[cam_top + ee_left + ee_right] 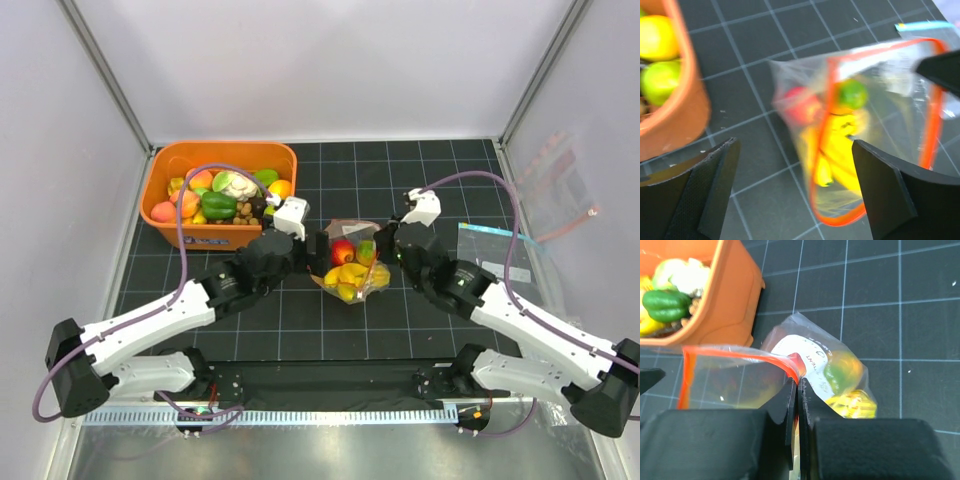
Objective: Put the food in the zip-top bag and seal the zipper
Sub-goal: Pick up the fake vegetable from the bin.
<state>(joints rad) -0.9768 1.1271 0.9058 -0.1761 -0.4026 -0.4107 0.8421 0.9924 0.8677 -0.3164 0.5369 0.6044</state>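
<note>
One view shows right claw [796, 386] pinching zipper [740, 354].

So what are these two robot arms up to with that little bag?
They are bagging toy food. The right gripper is pinched shut on the zipper of the zip-top bag, whose mouth is open. The left gripper hangs open beside it, holding nothing. A few pieces are inside; more sit in the orange bin.

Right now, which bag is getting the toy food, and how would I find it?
Find the middle of the black grid mat, just right of the orange basket. The crinkly clear bag there holds toy fruit and has a red-orange strip at its mouth; the flat bag farther right has a blue edge.
</note>
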